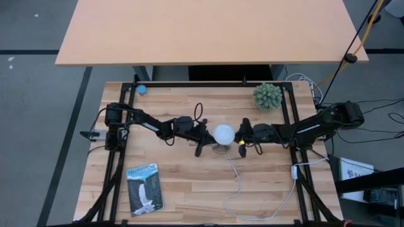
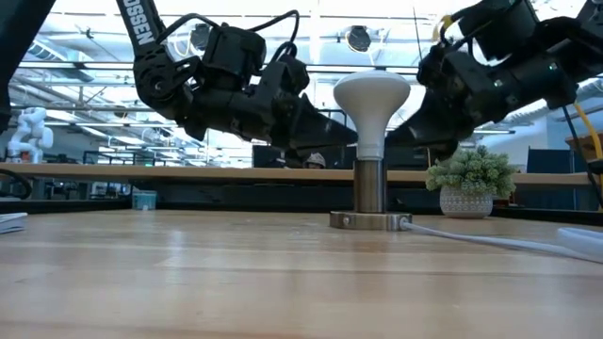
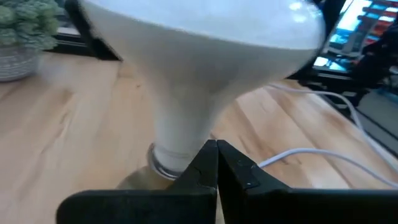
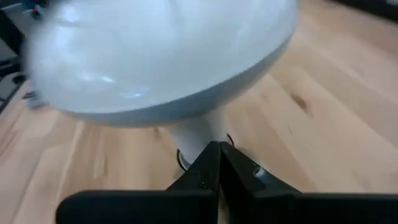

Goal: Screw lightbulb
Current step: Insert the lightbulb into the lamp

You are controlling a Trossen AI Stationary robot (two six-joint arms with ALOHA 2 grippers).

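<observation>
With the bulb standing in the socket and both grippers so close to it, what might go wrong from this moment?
1. The lightbulb stands upright in the socket, but how deep its thread sits cannot be seen; it may be loose.
2. The left gripper and right gripper are both shut, empty and near the bulb's neck; a sideways move could knock it.
3. The white cord curls across the table; a pull could shift the socket.
</observation>
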